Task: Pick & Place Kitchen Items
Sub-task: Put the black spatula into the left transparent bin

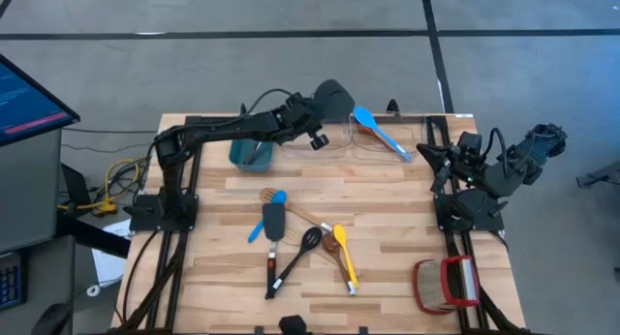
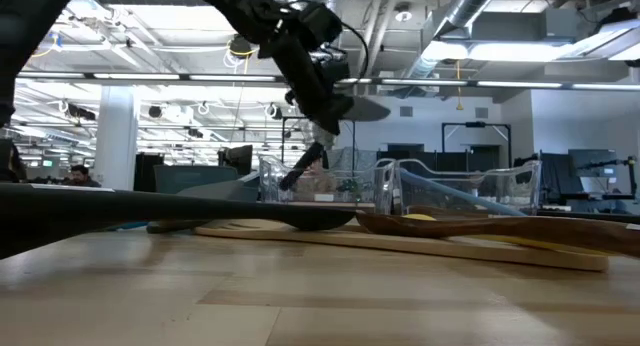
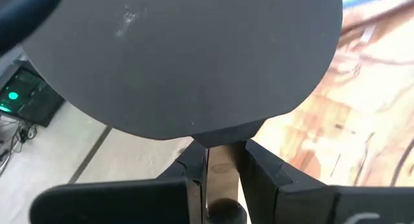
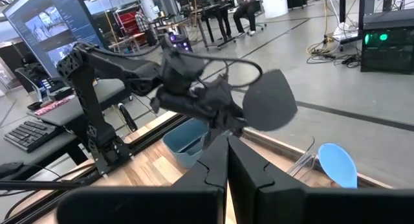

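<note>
The left tool point(image 1: 325, 117) hangs above the table's point(image 1: 387, 277) back edge, just right of the teal bin point(image 1: 252, 155), clamped on the handle of a black spatula point(image 1: 334, 98) held in the air. To its right a blue spoon point(image 1: 373, 127) lies across a clear tray point(image 1: 373, 141). Other utensils point(image 1: 300, 243) lie mid-table. A basket point(image 1: 446, 282) sits front right. The right tool point(image 1: 426, 153) waits at the right edge, fingers together.

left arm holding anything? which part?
Left gripper clamps the black round-bladed spatula by its handle just below the blade, in the air; right gripper shut, empty.
</note>
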`<move>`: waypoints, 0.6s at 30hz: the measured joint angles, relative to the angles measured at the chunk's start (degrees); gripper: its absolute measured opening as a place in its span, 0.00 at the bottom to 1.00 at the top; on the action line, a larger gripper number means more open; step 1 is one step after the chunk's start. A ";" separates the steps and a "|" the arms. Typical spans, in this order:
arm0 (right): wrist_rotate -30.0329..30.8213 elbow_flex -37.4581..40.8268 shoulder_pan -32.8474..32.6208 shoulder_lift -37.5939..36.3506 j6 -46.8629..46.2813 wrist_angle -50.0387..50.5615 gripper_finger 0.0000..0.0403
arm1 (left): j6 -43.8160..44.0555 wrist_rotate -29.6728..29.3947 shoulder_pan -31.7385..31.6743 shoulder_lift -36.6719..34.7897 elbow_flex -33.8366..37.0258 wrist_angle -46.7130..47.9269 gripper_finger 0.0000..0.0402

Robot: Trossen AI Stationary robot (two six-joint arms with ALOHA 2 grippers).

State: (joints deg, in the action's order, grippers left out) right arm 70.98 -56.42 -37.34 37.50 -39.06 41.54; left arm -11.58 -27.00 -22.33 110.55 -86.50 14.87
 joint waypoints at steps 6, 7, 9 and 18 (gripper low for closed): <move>-0.07 0.00 0.00 0.00 0.01 0.00 0.00 | 3.46 0.04 -1.44 3.39 0.00 0.03 0.12; -0.07 0.00 0.00 0.00 -0.01 0.00 0.00 | 4.47 0.02 -1.63 3.73 0.00 0.11 0.12; -0.09 0.00 0.00 0.00 -0.01 0.00 0.00 | 5.99 0.00 -2.13 4.06 0.02 0.10 0.12; -0.20 0.00 0.00 0.00 -0.01 0.00 0.00 | 9.23 3.46 -3.71 4.18 0.00 5.07 0.10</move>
State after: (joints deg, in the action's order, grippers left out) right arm 70.78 -56.42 -37.34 37.50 -39.07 41.54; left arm -2.35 -23.54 -26.04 114.72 -86.50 19.93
